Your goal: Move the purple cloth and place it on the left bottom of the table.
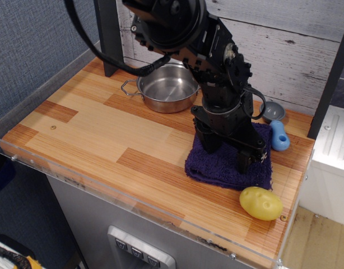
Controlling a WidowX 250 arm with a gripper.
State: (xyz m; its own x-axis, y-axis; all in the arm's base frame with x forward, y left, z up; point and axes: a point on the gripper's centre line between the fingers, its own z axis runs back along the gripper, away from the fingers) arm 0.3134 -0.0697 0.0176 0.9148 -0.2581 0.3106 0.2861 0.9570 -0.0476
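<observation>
The purple cloth [215, 170] lies rumpled on the right side of the wooden table [88, 129], near the front. My black gripper [226, 153] is straight down on top of it. Its two fingers stand spread apart, with the tips pressed into the cloth's surface, one at the left [207, 142] and one at the right [243, 162]. The middle and back of the cloth are hidden under the gripper and arm. The left bottom of the table is bare wood.
A steel pot [163, 88] stands at the back centre. A yellow potato [261, 203] lies right in front of the cloth. A blue toy [280, 136] and a grey bowl [273, 110] sit at the back right. A clear acrylic rim [77, 180] edges the table; a black post [108, 39] stands at the back left.
</observation>
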